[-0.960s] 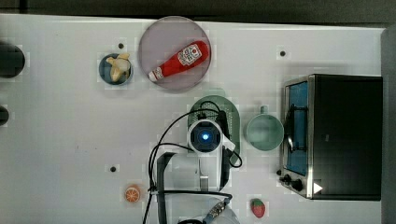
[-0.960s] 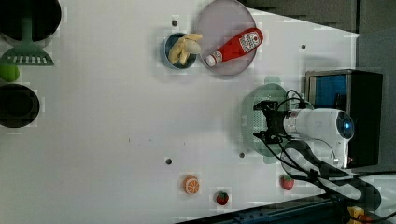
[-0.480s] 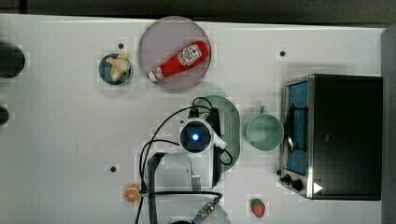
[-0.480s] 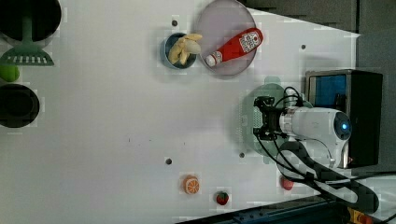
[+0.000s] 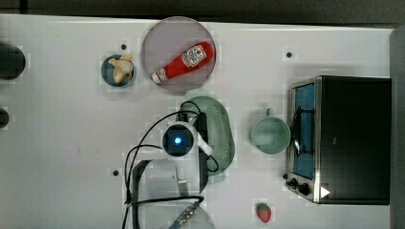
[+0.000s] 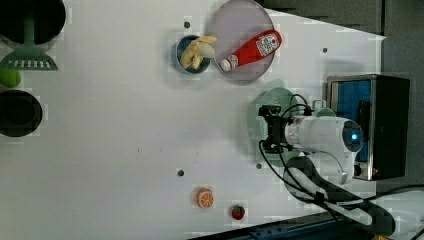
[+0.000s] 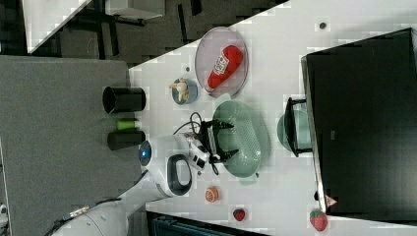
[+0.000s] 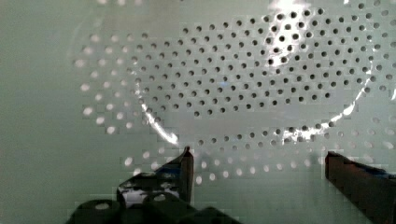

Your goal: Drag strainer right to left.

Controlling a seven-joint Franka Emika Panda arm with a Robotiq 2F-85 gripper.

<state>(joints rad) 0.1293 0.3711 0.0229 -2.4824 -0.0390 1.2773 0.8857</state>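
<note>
The strainer [image 5: 220,136], a pale mint-green oval colander, lies near the table's middle, and the arm covers its side toward the top view's left. It is also seen in the left view [image 6: 261,112] and the right view [image 7: 248,140]. My gripper [image 5: 201,125] reaches down into the bowl, open, with one finger toward each end of the oval [image 7: 220,140]. In the wrist view the strainer's holed bottom [image 8: 243,79] lies close under the gripper [image 8: 257,161]. Its dark fingertips [image 8: 184,163] stand wide apart, with nothing between them.
A round mint-green mug [image 5: 270,135] stands between the strainer and a black toaster oven [image 5: 344,138]. Just beyond the strainer is a grey plate [image 5: 160,45] with a ketchup bottle [image 5: 184,61], beside a bowl with a banana [image 5: 118,70]. A strawberry [image 5: 263,212] and an orange slice [image 6: 204,197] lie near the front edge.
The arm has shifted toward the top view's left, and the strainer has slid the same way with it, away from the mug.
</note>
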